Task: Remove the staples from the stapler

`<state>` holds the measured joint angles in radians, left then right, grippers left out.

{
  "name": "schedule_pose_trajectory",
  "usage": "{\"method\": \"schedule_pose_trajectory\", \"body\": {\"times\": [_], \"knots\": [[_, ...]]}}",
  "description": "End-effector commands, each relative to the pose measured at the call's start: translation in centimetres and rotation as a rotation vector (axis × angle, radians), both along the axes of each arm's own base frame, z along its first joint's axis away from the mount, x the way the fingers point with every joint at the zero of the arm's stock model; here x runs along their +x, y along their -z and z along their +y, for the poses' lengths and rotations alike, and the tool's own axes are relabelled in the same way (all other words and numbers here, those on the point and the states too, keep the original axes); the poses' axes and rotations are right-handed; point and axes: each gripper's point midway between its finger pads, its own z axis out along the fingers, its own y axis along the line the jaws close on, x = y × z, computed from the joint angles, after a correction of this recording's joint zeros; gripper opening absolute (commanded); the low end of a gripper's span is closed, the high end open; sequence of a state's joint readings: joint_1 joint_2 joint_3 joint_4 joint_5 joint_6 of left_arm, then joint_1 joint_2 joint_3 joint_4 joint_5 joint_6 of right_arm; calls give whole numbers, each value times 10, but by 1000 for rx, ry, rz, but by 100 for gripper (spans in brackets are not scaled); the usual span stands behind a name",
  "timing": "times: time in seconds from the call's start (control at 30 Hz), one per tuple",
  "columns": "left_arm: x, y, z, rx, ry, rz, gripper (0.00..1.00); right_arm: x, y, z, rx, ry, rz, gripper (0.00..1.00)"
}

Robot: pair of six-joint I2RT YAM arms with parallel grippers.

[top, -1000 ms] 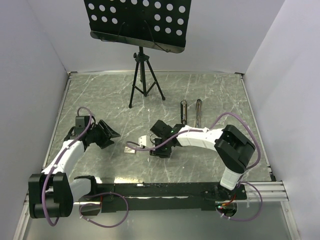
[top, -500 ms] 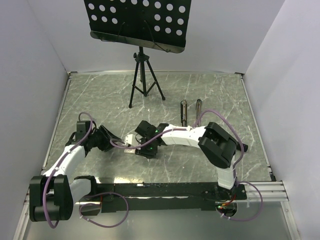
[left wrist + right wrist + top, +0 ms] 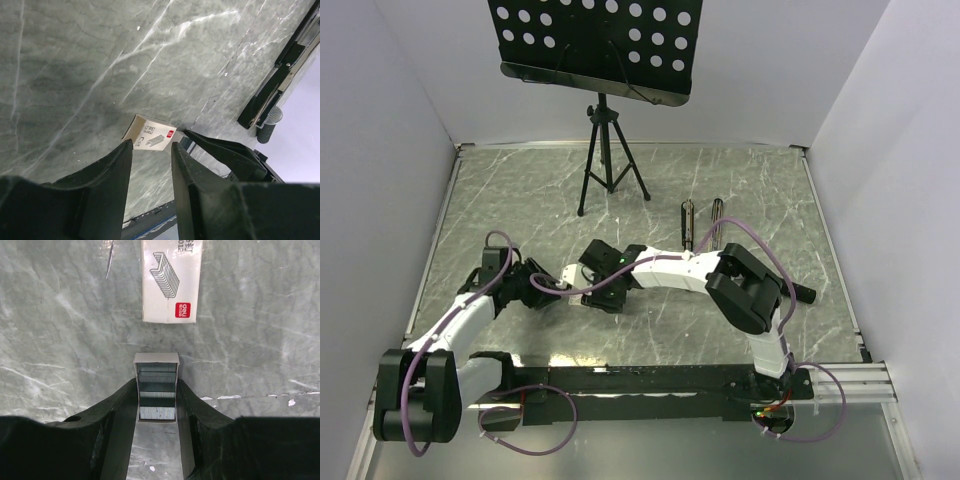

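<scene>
Two slim black stapler bars [image 3: 687,225] [image 3: 717,221] lie side by side at the back right of the table; one stapler bar [image 3: 272,82] shows its metal channel in the left wrist view. My right gripper [image 3: 157,387] is part open around a small white tray filled with silvery staples [image 3: 157,412]. Just ahead of it lies the white staple box sleeve [image 3: 172,280] with a staple drawing and a red mark. My left gripper [image 3: 151,146] is open, its tips just short of that sleeve [image 3: 150,134], with nothing between them. From above, both grippers [image 3: 555,290] [image 3: 588,290] meet left of centre.
A black tripod [image 3: 610,170] carrying a perforated music stand desk [image 3: 595,45] stands at the back centre. White walls close in the left, right and back. A dark rail [image 3: 650,380] runs along the near edge by the arm bases.
My right arm has swung left, carrying the tray of staples toward the left gripper. My left gripper moved right toward the sleeve and narrowed its jaws.
</scene>
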<state>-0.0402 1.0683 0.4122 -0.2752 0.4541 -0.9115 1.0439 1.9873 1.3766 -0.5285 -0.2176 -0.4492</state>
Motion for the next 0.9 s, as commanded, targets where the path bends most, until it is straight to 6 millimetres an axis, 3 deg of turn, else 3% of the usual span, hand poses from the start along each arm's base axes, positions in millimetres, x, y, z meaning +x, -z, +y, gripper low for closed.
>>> {"method": "schedule_pose_trajectory", "body": {"times": [0.0, 0.87], "knots": [[7, -1, 0, 10, -16, -29, 42, 6, -6, 16, 23, 11, -27, 43], [2, 23, -10, 69, 40, 20, 31, 14, -9, 39, 66, 20, -37, 43]]}}
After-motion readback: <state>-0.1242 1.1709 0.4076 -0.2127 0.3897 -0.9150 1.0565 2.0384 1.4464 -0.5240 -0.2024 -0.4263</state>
